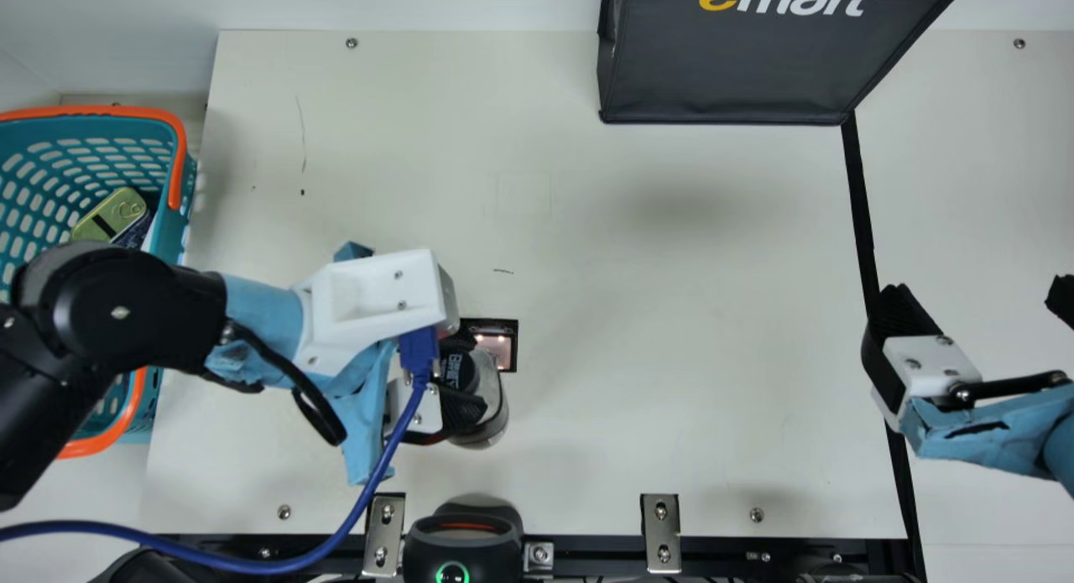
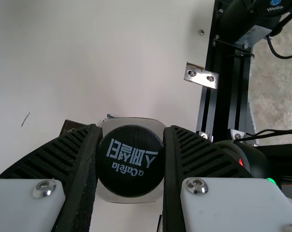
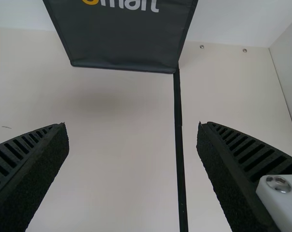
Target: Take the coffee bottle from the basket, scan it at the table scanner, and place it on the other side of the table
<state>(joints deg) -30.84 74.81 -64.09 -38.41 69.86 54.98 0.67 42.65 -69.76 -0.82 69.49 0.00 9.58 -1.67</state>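
Cream-colored tabletop spreads across the main view against white walls, with a black bag at the upper right of center and a black strip running down the right side. Near the center of the frame, slightly left and below the middle, the robot's left gripper is clamped on the coffee bottle, beside a black-framed, lit window in the tabletop. From the left wrist, the bottle's black cap, bearing white lettering, sits squarely between two ribbed fingers, one pressed to each side. A blue cable curves from the left arm toward the lower left corner. At the left edge stands a teal basket with orange handles, a green-topped can inside it. Far right, the robot's right gripper hangs with its fingers spread wide apart and nothing between them; its wrist view looks past them to the bag and the strip. At the bottom edge, left of center, a black device glows with a green ring.
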